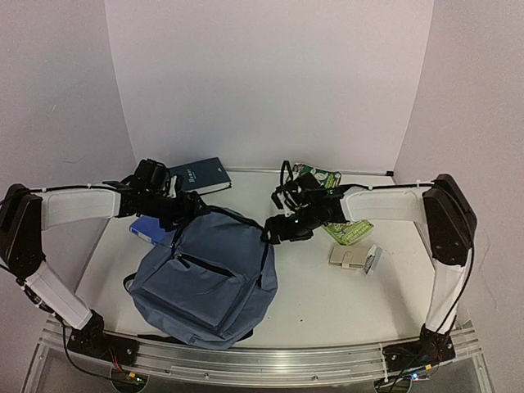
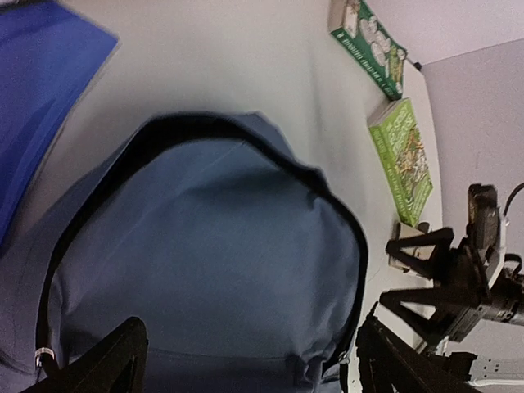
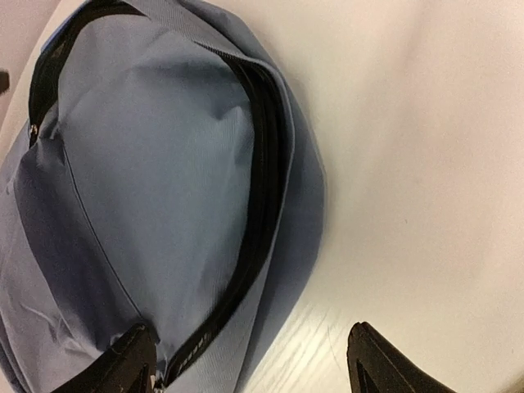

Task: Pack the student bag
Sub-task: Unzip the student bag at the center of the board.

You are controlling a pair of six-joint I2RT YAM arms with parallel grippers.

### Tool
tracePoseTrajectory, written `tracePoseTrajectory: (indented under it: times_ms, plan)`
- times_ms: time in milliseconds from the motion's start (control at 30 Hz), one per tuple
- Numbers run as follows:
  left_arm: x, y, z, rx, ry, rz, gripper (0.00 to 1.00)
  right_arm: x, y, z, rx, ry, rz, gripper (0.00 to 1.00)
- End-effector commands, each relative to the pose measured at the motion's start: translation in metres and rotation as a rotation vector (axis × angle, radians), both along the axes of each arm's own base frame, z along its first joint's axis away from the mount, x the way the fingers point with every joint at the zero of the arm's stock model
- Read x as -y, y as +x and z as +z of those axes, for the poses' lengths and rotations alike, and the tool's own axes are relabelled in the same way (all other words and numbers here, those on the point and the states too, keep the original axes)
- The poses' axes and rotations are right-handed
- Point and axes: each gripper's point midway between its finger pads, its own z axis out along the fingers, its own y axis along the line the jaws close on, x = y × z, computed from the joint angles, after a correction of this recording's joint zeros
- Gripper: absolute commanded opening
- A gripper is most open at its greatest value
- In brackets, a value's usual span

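The bag (image 1: 205, 278) is laid flat on the bench (image 1: 327, 299), top end up by the left end effector (image 2: 250, 340) and right end effector (image 3: 252, 336); both are spread wide, nothing held. The soft slate-blue cloth has a black zipper (image 3: 264, 164), already open tbh, along its curve.

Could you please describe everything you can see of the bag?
The bag is a large slate-blue fabric backpack with black zippers, black straps and a front pocket. It lies slumped on the table, front pocket up, top toward the far wall. The open left end effector and right end effector flank its top; contact is unclear.
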Motion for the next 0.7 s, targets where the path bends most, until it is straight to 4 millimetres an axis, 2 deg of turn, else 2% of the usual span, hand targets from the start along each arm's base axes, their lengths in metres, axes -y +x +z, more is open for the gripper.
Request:
tracePoseTrajectory:
  times_ms: [0,100,200,233,300,367,433,600,667]
  plan:
    - [-0.030,-0.025,-0.004,-0.068,0.042,0.134,0.90,-0.028,0.021,0.006,0.061,0.030,0.103,0.71]
    - [-0.051,-0.034,-0.020,-0.094,0.107,0.205,0.92,-0.034,0.030,-0.006,0.049,0.028,0.107,0.60]
    - [-0.056,-0.037,-0.038,-0.121,0.126,0.219,0.89,-0.036,0.031,-0.011,0.047,0.023,0.114,0.48]
    - [-0.055,-0.036,-0.044,-0.133,0.128,0.217,0.86,-0.036,0.032,-0.013,0.049,0.017,0.110,0.41]
    - [-0.051,-0.033,-0.056,-0.149,0.124,0.204,0.78,-0.032,0.033,-0.013,0.051,0.008,0.093,0.18]
    - [-0.044,-0.026,-0.068,-0.157,0.119,0.182,0.69,-0.026,0.031,-0.012,0.056,0.000,0.077,0.06]
    - [-0.035,-0.015,-0.075,-0.145,0.115,0.152,0.61,-0.017,0.029,-0.006,0.071,-0.011,0.047,0.03]
    - [0.000,0.023,-0.089,-0.121,0.100,0.025,0.54,0.015,0.015,0.001,0.086,-0.052,-0.031,0.03]
    - [0.020,0.042,-0.084,-0.093,0.067,-0.045,0.51,0.028,0.005,0.001,0.077,-0.059,-0.056,0.03]
